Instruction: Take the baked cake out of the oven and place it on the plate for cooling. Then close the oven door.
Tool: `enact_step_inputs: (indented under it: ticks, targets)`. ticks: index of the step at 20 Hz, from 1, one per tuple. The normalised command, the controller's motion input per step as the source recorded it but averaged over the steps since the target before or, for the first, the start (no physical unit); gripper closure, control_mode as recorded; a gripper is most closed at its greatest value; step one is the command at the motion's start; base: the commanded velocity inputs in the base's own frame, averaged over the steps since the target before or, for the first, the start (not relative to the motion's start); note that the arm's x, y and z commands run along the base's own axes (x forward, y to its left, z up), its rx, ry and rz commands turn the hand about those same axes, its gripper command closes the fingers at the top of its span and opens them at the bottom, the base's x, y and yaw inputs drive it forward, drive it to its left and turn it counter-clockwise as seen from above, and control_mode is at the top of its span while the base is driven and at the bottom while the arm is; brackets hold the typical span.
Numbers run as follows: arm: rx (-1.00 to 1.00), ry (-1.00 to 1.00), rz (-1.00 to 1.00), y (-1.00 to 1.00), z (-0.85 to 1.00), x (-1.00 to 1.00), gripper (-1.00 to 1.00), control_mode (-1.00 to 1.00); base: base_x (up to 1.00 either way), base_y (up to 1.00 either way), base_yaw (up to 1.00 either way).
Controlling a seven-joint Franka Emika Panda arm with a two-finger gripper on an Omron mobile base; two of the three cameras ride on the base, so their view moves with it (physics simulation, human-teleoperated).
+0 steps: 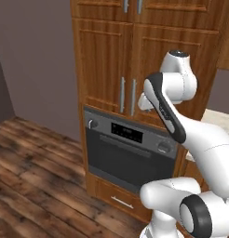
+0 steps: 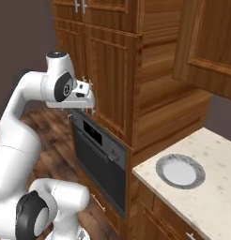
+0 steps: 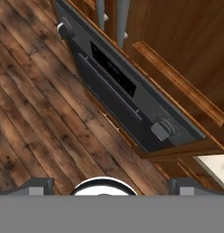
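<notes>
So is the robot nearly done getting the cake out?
Not yet, it's right at the start. Nothing looks done: the oven door is shut, so the cake can't be seen, and the plate on the counter has nothing on it. The gripper is open, holds nothing and hangs above the oven. Left to do: open the door, put the cake on the plate, shut the door.

Shut oven door (image 1: 128,162), empty plate (image 2: 180,171) on counter

Glossy white arm (image 1: 205,139), dark joints
</notes>
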Motion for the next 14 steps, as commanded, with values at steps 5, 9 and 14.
enact_step_inputs:
  ticks: [5,9,14]
  targets:
    - [0.0,0.0,0.0,0.0,0.0,0.0,-1.0,1.0,0.05,-0.65,0.25]
    - [0.0,0.0,0.0,0.0,0.0,0.0,-1.0,1.0,0.15,-0.49,0.26]
    - [0.0,0.0,0.0,0.0,0.0,0.0,-1.0,1.0,0.03,-0.41,0.28]
